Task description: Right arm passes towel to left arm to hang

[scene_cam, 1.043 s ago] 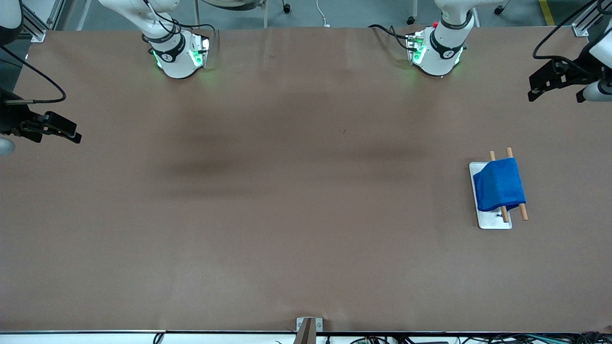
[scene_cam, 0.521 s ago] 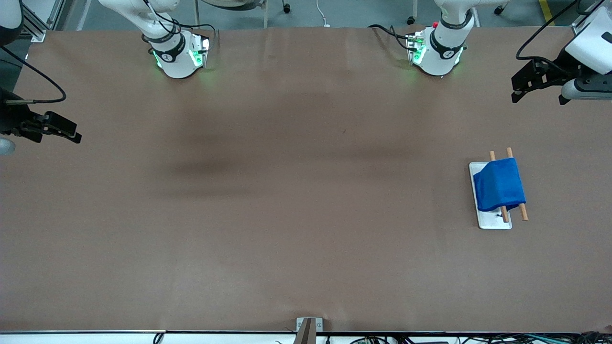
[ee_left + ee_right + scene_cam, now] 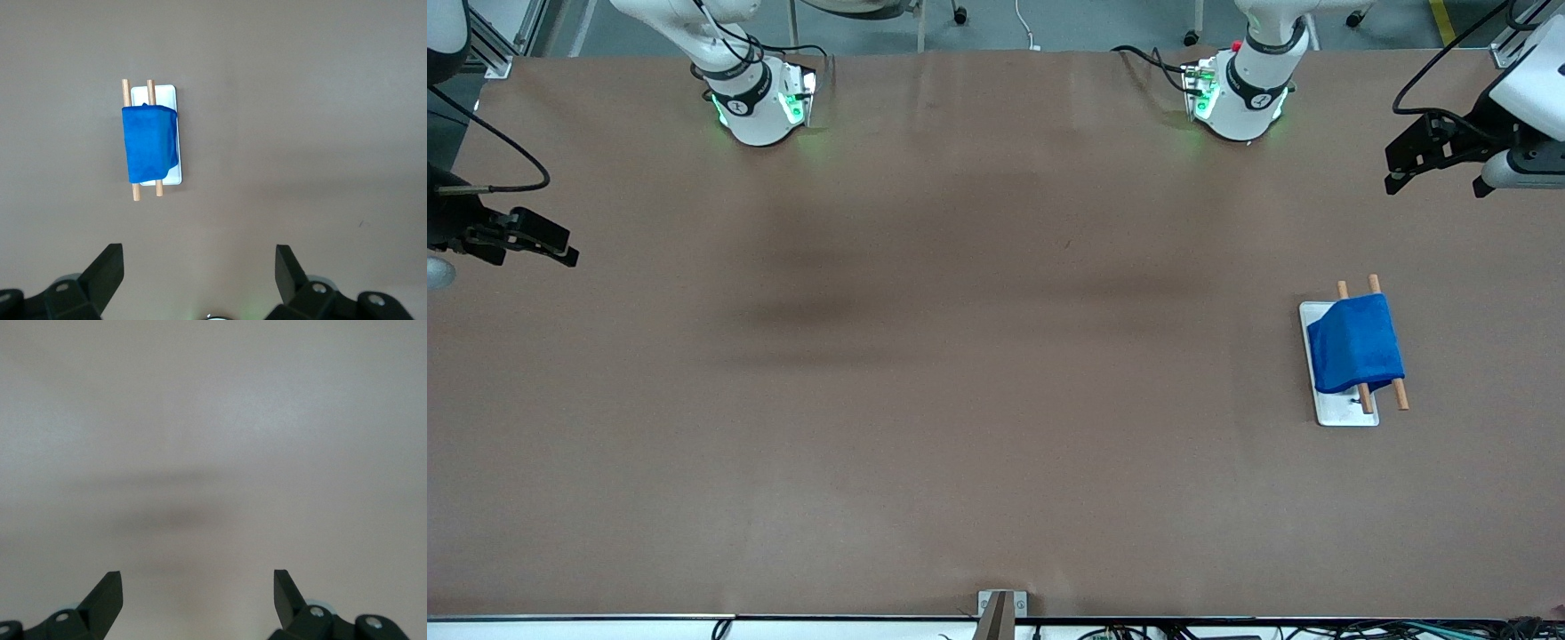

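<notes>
The blue towel (image 3: 1354, 345) hangs folded over two wooden rods (image 3: 1401, 396) of a small rack with a white base (image 3: 1347, 414), toward the left arm's end of the table. The left wrist view shows the same towel (image 3: 148, 143) on its rack, well clear of the fingers. My left gripper (image 3: 1432, 185) (image 3: 199, 263) hovers open and empty over bare table at the left arm's end, apart from the rack. My right gripper (image 3: 565, 253) (image 3: 198, 587) waits open and empty over bare table at the right arm's end.
Brown paper (image 3: 960, 356) covers the whole table. The two arm bases (image 3: 760, 107) (image 3: 1240, 98) stand along the edge farthest from the front camera. A small metal bracket (image 3: 1000, 609) sits at the nearest edge.
The left gripper has shifted a little toward the table's middle. The right arm, towel and rack have not moved.
</notes>
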Available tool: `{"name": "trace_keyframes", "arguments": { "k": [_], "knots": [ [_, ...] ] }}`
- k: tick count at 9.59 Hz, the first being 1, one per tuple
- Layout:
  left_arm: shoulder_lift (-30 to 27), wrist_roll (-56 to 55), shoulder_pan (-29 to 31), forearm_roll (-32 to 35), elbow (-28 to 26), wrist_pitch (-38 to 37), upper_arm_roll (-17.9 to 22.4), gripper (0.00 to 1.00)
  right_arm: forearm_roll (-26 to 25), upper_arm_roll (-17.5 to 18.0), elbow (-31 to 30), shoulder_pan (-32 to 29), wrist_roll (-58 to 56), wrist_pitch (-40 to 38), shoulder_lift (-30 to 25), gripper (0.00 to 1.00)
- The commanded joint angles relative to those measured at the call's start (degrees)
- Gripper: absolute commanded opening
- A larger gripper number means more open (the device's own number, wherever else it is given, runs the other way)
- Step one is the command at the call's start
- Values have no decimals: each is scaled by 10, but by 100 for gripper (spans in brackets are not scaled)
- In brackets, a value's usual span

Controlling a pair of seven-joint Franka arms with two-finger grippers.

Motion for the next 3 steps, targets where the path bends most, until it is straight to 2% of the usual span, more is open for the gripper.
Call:
{"name": "trace_keyframes", "arguments": {
  "k": [1,3],
  "knots": [
    [13,-18,-7,-10,-3,1,3,100,-9,8,-6,-9,-2,5,-3,100],
    [13,-47,-6,-28,-5,1,3,100,-9,7,-6,-9,-2,5,-3,100]
  ]
}}
